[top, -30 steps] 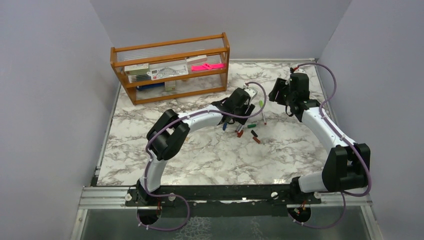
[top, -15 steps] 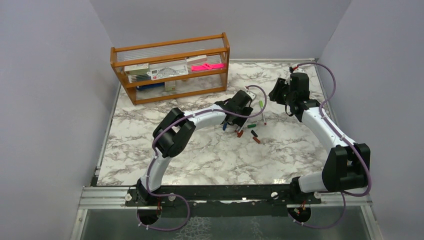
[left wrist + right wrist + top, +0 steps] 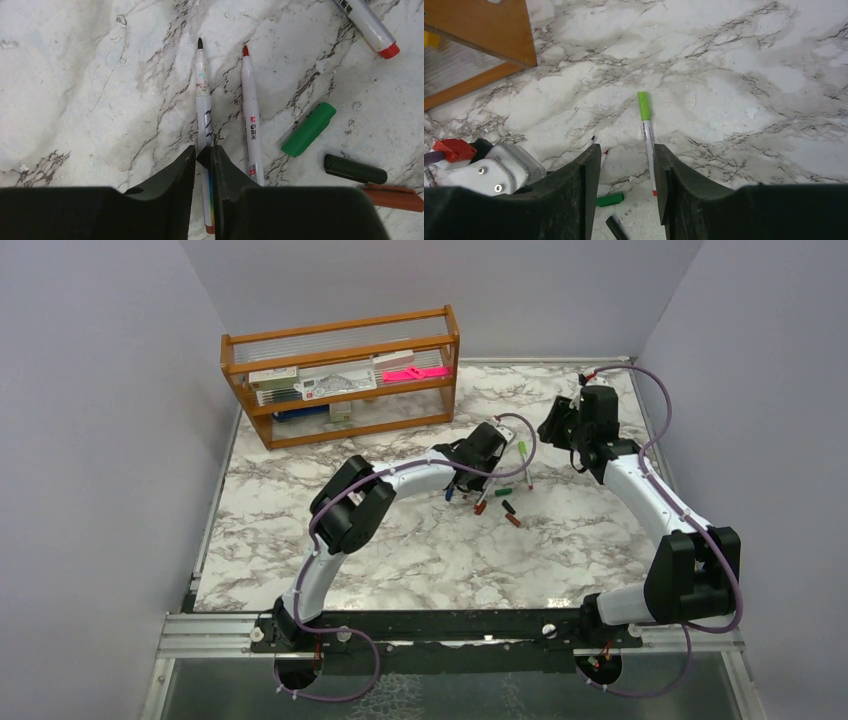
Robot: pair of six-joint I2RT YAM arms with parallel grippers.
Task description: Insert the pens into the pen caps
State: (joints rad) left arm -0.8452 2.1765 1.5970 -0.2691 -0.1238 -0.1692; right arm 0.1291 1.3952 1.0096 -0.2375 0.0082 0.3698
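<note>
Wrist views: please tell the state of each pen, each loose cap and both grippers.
left gripper, shut on dark-tipped pen
dark-tipped pen, uncapped, gripped
red-tipped pen, uncapped, lying free
green cap, lying loose
dark cap, lying loose
green-capped pen, capped, lying free
right gripper, open, holding nothing

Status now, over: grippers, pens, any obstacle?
Left gripper shut on white black-tipped pen. Right gripper open over white green-ended pen. Red-tipped white pen lies close beside, not touching.
</note>
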